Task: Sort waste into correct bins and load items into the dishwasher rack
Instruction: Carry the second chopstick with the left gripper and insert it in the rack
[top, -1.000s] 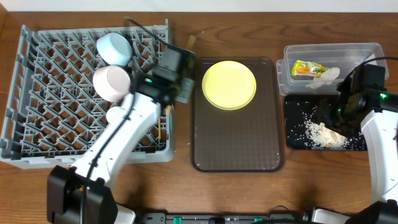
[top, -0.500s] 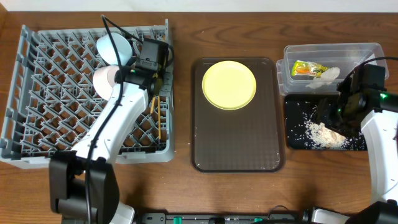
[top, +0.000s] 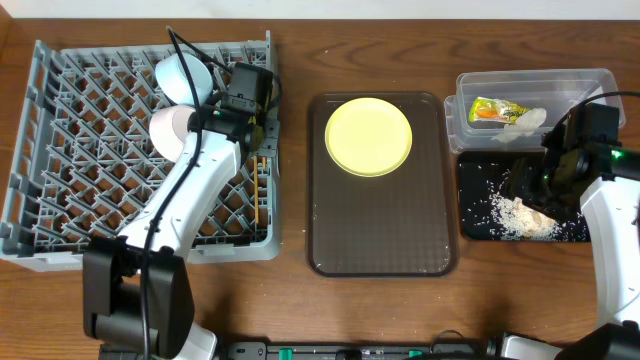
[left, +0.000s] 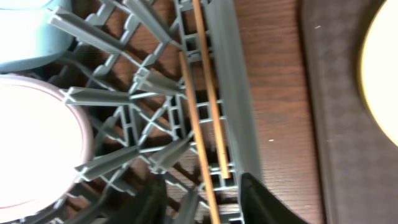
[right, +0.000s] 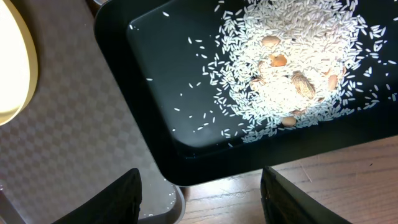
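We judge the loading step to be nearly done. The two chopsticks lie side by side in the rack, just inside its right wall. The left gripper hangs right over them with its fingers apart and nothing between them. The blue bowl and the white bowl sit in the rack's far part, close beside the left arm. We cannot make out the small cup from here.

The waste looks sorted. The wrapper and the tissue are in the clear tub, and the rice is heaped in the black tray. The right gripper hovers over that tray's edge, fingers spread and empty.

Only the yellow plate is left, lying flat on the brown tray on the table. As we see it, the next move calls for raising the left arm clear of the rack wall, crossing to the plate and pinching its low rim, which offers little to hold.

A second ago the left arm reached across the rack's right wall. It has since swung in over the rack and barely moved in the last half second. The right arm, the plate and both bins are unchanged.
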